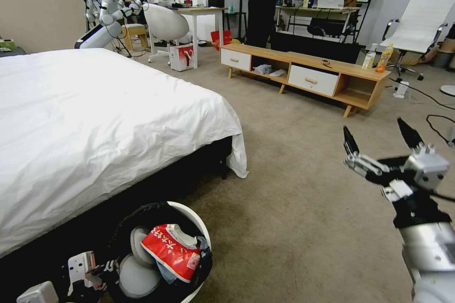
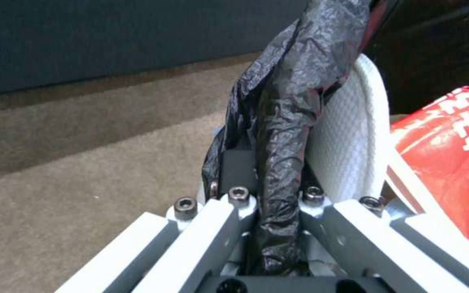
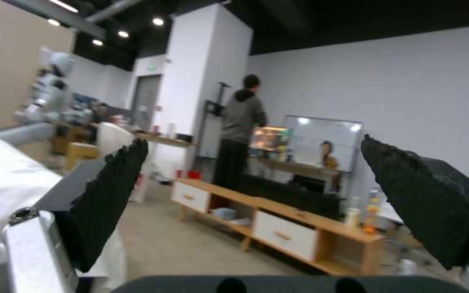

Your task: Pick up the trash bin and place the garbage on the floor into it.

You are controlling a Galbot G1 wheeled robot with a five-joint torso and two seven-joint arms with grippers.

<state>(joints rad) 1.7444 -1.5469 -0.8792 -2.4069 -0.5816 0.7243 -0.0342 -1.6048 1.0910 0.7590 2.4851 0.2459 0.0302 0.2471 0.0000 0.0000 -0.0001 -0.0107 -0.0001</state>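
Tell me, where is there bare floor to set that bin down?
The widest bare carpet lies between the bed, the low wooden cabinet and the open right hand. It is crowded by the bed's foot, where the left hand grips the trash bin by its rim, a snack wrapper inside.

**Open carpet on the right, bed crowding the left**

The plain beige-grey carpet floor [image 1: 294, 208] lay bare from the bed's corner across to the long, low wooden TV cabinet [image 1: 308, 75], leaving a wide free lane. The right hand [image 1: 379, 144] hung above that carpet with its two black fingers spread apart and nothing between them. On the left, the white-sheeted bed [image 1: 95, 123] with its dark base walled off that whole side. The small round white plastic trash bin [image 1: 201, 227] sat just beside the bed base, its mouth partly covered by a red-and-white snack wrapper [image 1: 170, 251]. The left hand [image 2: 270, 191] was clamped on the bin's black bag liner [image 2: 294, 81] at the rim.
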